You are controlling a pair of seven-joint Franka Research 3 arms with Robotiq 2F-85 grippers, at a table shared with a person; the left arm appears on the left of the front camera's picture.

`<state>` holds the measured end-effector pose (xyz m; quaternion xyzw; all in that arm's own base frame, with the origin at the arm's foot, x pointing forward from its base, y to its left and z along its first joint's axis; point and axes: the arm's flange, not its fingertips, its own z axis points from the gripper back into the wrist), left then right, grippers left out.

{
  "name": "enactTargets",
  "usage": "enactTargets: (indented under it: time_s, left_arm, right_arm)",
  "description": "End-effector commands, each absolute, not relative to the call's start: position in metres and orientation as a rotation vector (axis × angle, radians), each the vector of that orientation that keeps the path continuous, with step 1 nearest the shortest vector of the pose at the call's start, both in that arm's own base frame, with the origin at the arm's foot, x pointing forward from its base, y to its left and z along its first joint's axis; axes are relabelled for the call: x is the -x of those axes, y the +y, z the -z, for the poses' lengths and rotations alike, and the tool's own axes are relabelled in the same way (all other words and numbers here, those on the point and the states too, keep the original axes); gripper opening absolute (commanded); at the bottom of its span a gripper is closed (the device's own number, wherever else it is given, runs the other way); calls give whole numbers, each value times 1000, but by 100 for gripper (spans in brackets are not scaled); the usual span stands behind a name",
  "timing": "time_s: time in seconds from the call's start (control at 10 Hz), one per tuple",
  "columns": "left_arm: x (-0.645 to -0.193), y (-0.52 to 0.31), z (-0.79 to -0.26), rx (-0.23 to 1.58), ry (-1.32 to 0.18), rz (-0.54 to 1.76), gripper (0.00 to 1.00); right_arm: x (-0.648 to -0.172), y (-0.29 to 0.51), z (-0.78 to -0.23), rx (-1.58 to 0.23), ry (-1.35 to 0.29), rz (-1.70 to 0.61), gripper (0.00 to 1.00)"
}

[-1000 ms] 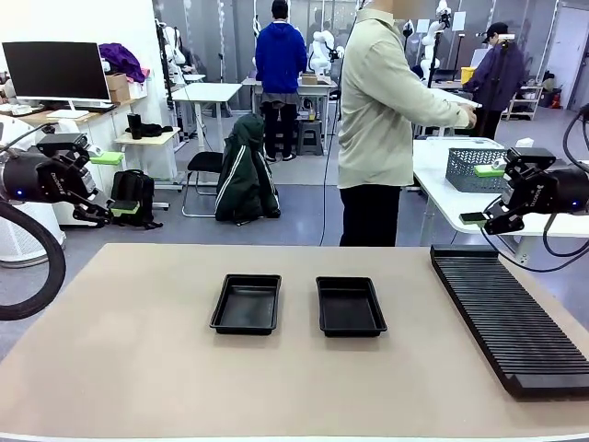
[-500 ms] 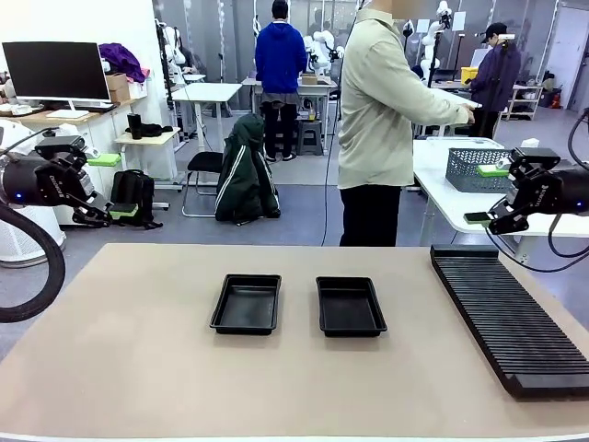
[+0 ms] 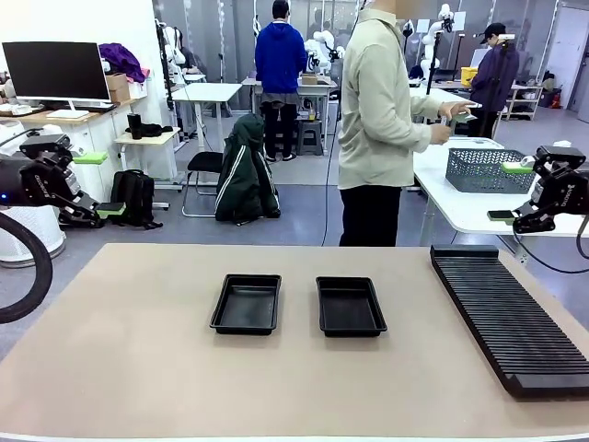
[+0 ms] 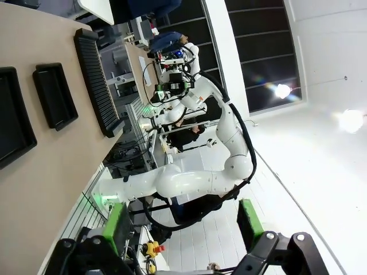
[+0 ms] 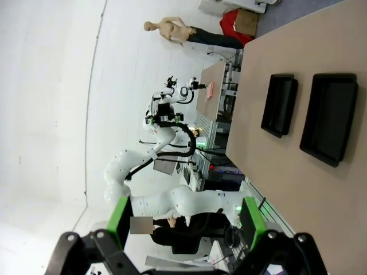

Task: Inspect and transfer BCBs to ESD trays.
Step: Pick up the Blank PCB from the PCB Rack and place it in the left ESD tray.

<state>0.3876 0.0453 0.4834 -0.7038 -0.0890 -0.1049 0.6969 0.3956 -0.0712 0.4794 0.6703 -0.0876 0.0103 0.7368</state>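
Note:
Two ESD trays lie side by side mid-table with bare floors, the left tray point(image 3: 246, 304) and the right tray point(image 3: 350, 306). The BCBs are out of view. My left gripper point(image 3: 100, 184) hangs open in the air beyond the table's far left corner, nothing between its green pads. My right gripper point(image 3: 509, 191) hangs open off the far right, above the rack's far end. In the left wrist view the open left gripper point(image 4: 183, 224) has both trays point(image 4: 54, 94) far off. In the right wrist view the open right gripper point(image 5: 186, 220) also has them point(image 5: 330, 117) far off.
A long ribbed black rack point(image 3: 506, 313) runs along the table's right side. A person stands at the far edge, turned towards a white side table point(image 3: 460, 210) with a grey mesh basket point(image 3: 480, 170), hands point(image 3: 453, 112) raised over it. Chairs, desks and other people stand beyond.
Both arms have drawn outward: the left gripper moved left, the right gripper moved right. The person's hands have pulled in closer to the body.

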Motion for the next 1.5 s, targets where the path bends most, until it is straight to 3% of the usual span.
enactTargets:
  time_s: [0.0, 1.4]
  left_arm:
    - [-376, 54, -489, 1567, -200, 214, 100]
    - [-357, 80, -499, 1520, -258, 143, 100]
  right_arm:
    - [-392, -73, -488, -1466, -213, 49, 100]
    - [-386, -113, -502, -1385, -267, 120, 100]
